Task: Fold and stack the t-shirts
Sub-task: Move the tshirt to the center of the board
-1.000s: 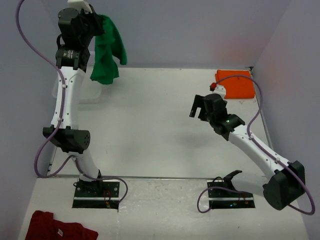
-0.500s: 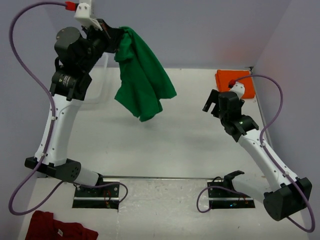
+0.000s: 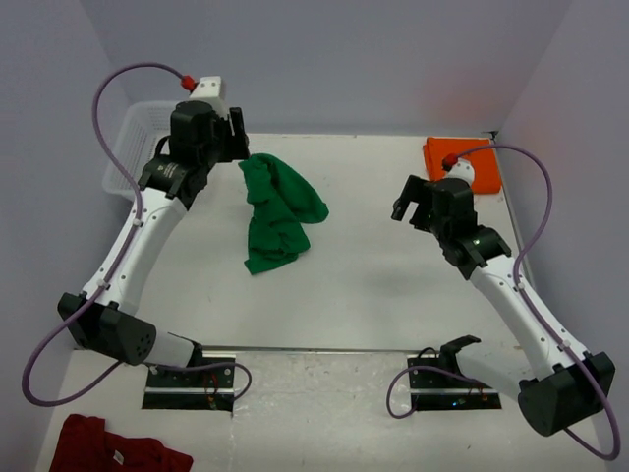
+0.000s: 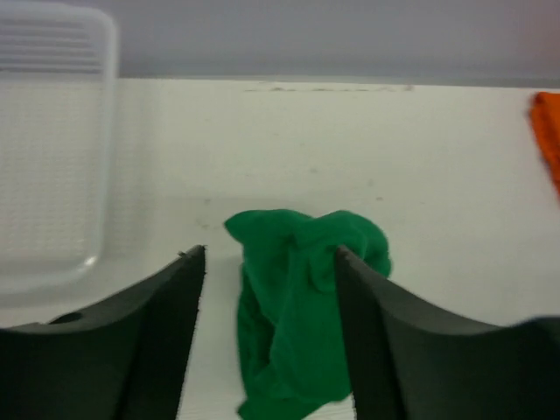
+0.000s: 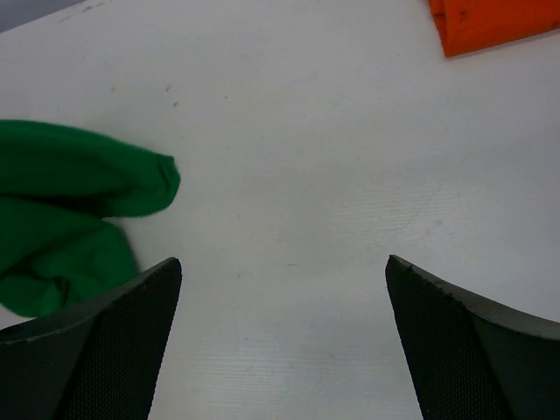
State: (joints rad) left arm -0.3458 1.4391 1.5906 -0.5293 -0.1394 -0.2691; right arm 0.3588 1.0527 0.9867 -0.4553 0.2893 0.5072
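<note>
On table point(image 3: 373, 285) green shirt point(image 3: 278, 211) lies free; left pincer point(image 4: 269, 252), right pincer point(image 5: 284, 262) wide; red garment point(image 3: 118, 448) overhead only.

Setting: robot lab bench cell, not a home or shop.

Evidence:
- Bare white table point(image 3: 373, 295) boxed by plain pale panels point(image 3: 393, 59) at 9, 12 and 3 o'clock. No furniture or decor.
- Two white-and-black arms, left arm point(image 3: 138, 246) and right arm point(image 3: 501, 285), bolted to black base plates point(image 3: 187, 379) at 6 o'clock.
- Exposed purple cables point(image 3: 138, 67) looped loosely over both arms.
- A camera view from each wrist.
- Only props present: white plastic basket point(image 3: 133, 128) at 10 o'clock, green t-shirt point(image 3: 275, 211) left of centre, orange t-shirt point(image 3: 437, 155) at 2 o'clock, dark red garment point(image 3: 108, 447) at 7 o'clock.
</note>
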